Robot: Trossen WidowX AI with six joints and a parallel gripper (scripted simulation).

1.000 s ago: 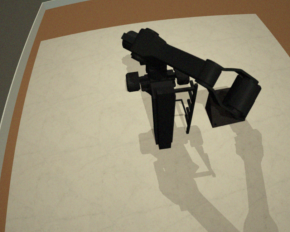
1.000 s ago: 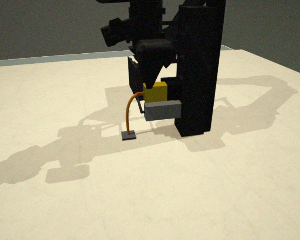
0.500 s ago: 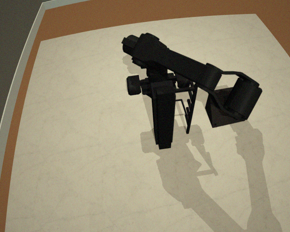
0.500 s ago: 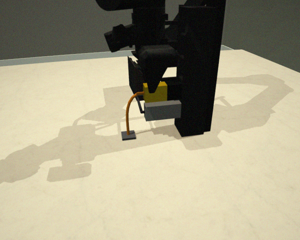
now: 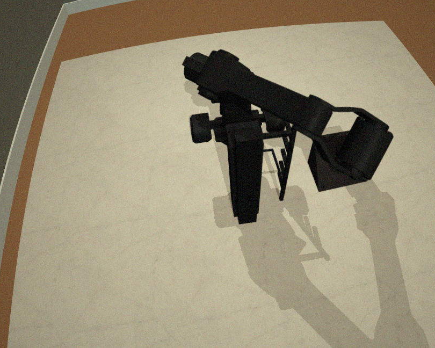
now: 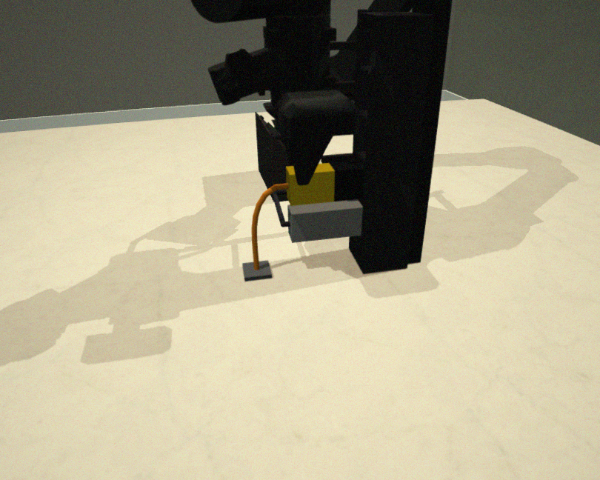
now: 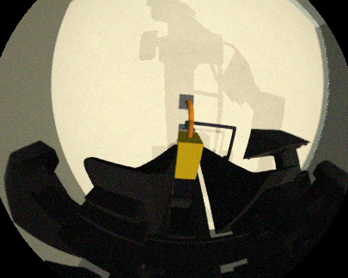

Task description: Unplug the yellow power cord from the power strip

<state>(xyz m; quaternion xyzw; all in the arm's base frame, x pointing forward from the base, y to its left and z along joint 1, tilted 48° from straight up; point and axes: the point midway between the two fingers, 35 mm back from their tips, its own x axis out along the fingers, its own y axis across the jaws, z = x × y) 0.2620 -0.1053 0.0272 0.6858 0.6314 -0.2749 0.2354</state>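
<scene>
The yellow plug sits just above a grey bar, its right end against a dark block on the tall black upright. Which part is the power strip is hard to tell. The plug appears still in line with the dark block, with no gap visible. The orange-yellow cord arcs from its left end down to a small grey block. My gripper is shut on the plug, one finger on each side. In the top view the upright hides the plug and fingertips.
A thin black frame with rungs stands beside the upright, on its right in the top view. A thin black bracket shows to the plug's right in the wrist view. The arm's base stands farther right. The arm's shadows cross the pale table top.
</scene>
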